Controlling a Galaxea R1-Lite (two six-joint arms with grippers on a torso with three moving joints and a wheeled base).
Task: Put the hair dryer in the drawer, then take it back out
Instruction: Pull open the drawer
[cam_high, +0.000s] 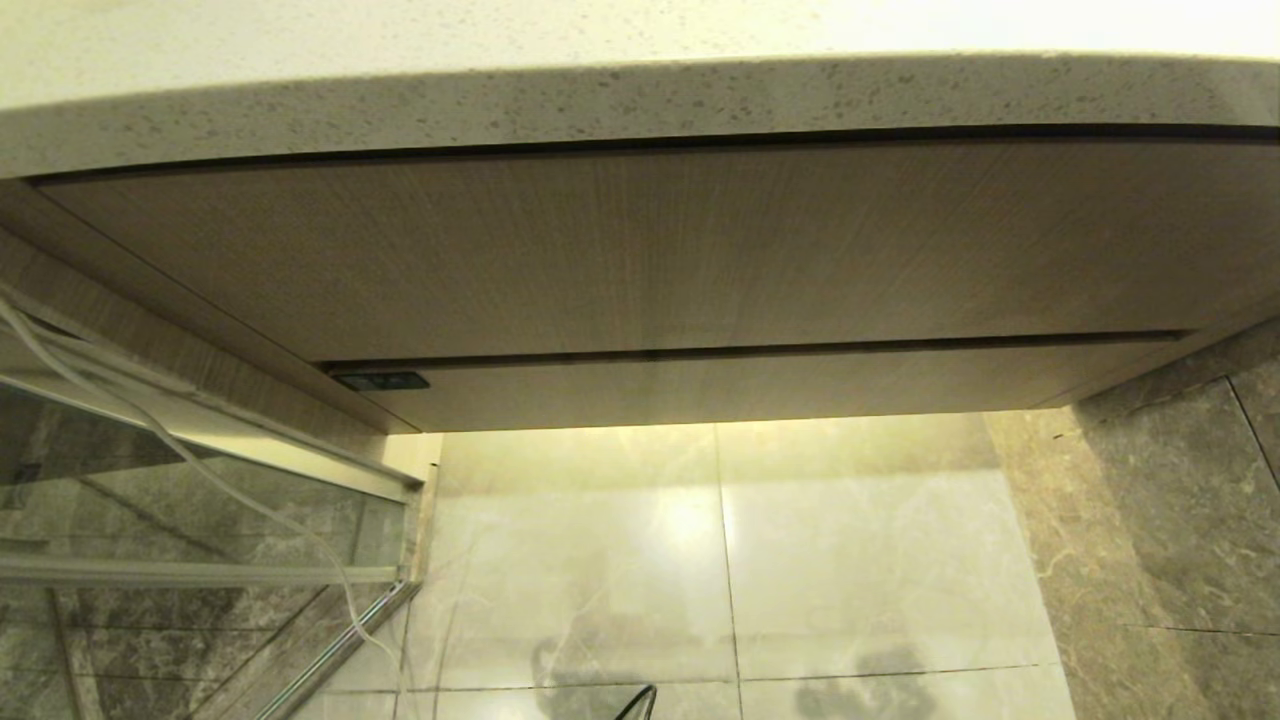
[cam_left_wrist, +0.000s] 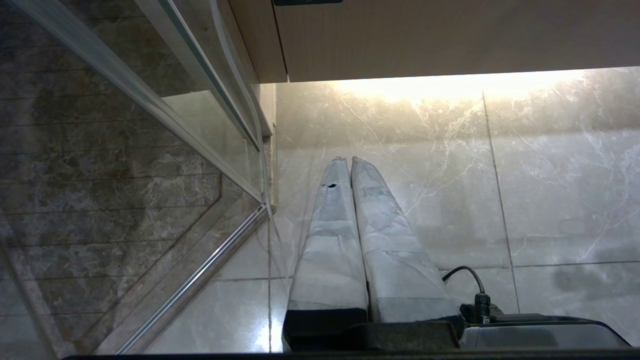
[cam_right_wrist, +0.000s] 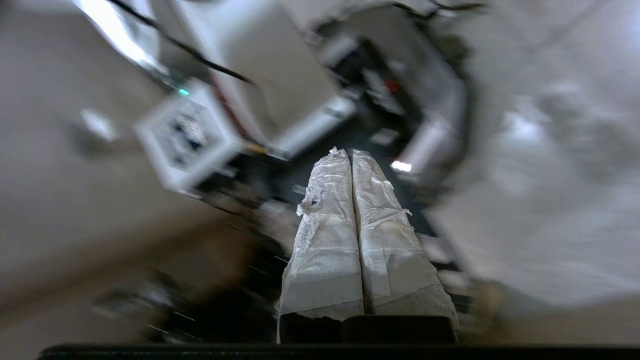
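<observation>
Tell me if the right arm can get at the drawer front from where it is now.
Probably yes: the drawer front is shut and nothing stands before it. The right tool, shut and empty, points at the robot's own base and must swing round first.

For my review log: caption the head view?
Closed wood-grain cabinet fronts under a speckled countertop, above pale floor tiles.

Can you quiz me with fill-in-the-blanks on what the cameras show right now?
1. Both wood-grain fronts under the speckled countertop are fully ____.
2. The left gripper hangs over the tiled ____, fingers together.
3. The right gripper has its fingers ____ and holds nothing.
4. The hair dryer is ____ in any view.

Answers: closed; floor; shut; not visible
</observation>
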